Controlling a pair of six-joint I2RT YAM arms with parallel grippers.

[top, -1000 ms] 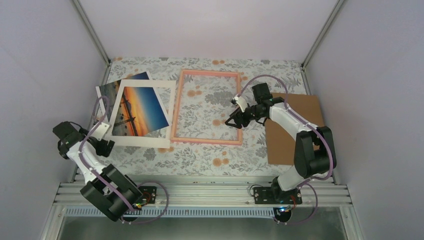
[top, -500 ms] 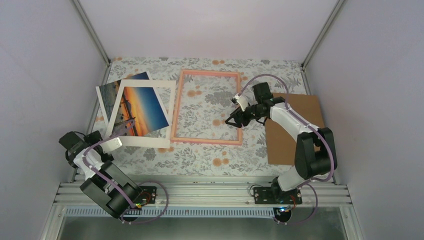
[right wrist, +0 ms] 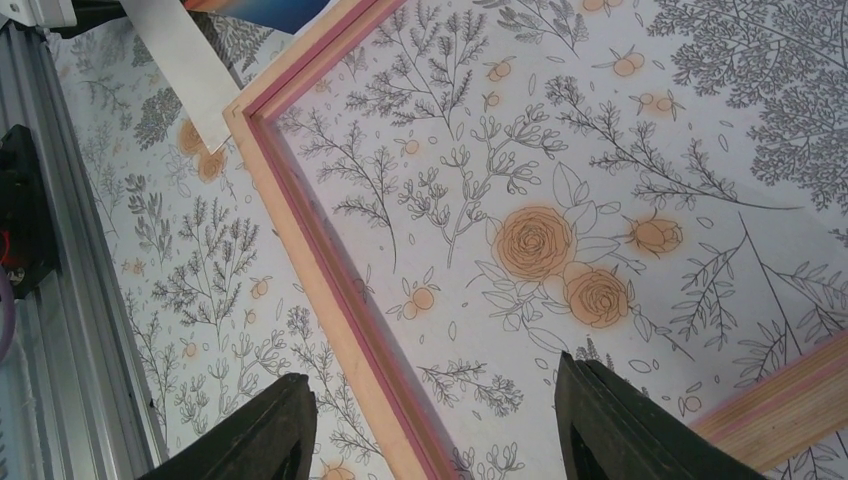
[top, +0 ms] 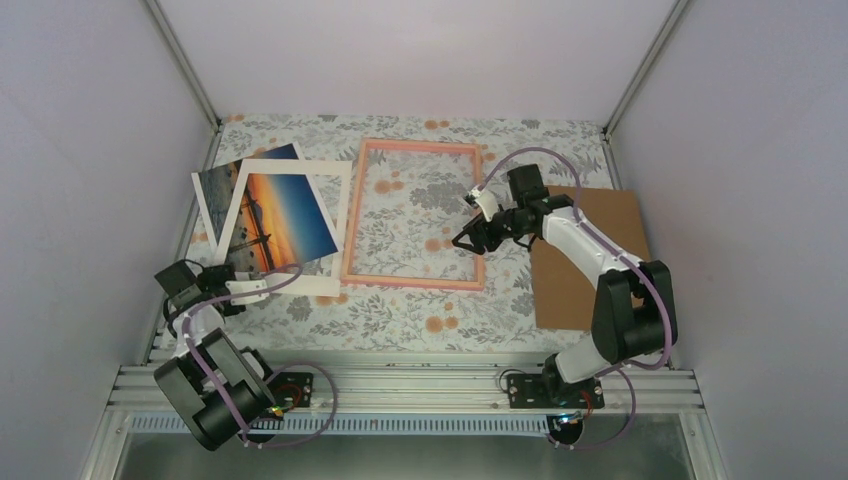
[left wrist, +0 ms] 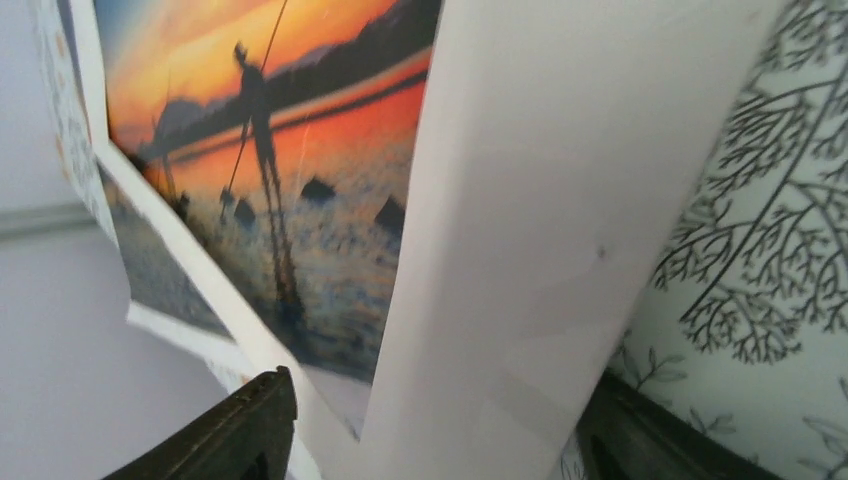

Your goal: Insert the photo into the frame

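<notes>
Two claws released: left claw (left wrist: 440,425) astride the white mat's (top: 310,284) near border, right claw (right wrist: 435,400) over the frame's (top: 410,146) right rail; beneath, flowered cloth (top: 400,320) between pale walls (top: 400,50); photo (top: 290,210) under that mat, left of the frame, only cloth showing inside it; brown board (top: 555,292) rightmost.

**Item:** robot test cell, laboratory type.

**Enclosure:** plain pale wall panels (top: 420,50) at 9, 12 and 3 o'clock, joined by bare aluminium posts (top: 183,65) at 11 and 1 o'clock.

**Mounting:** slotted aluminium rail (top: 420,385) at 6 o'clock. It carries the left arm (top: 205,365) and right arm (top: 575,230) on bolted base plates, with purple cables (top: 545,153) looped in the open.

**Work surface:** table under a floral printed cloth (top: 400,310).

**Props laid flat on the cloth:** frame (top: 415,147), photo (top: 285,215), brown board (top: 560,290).
</notes>
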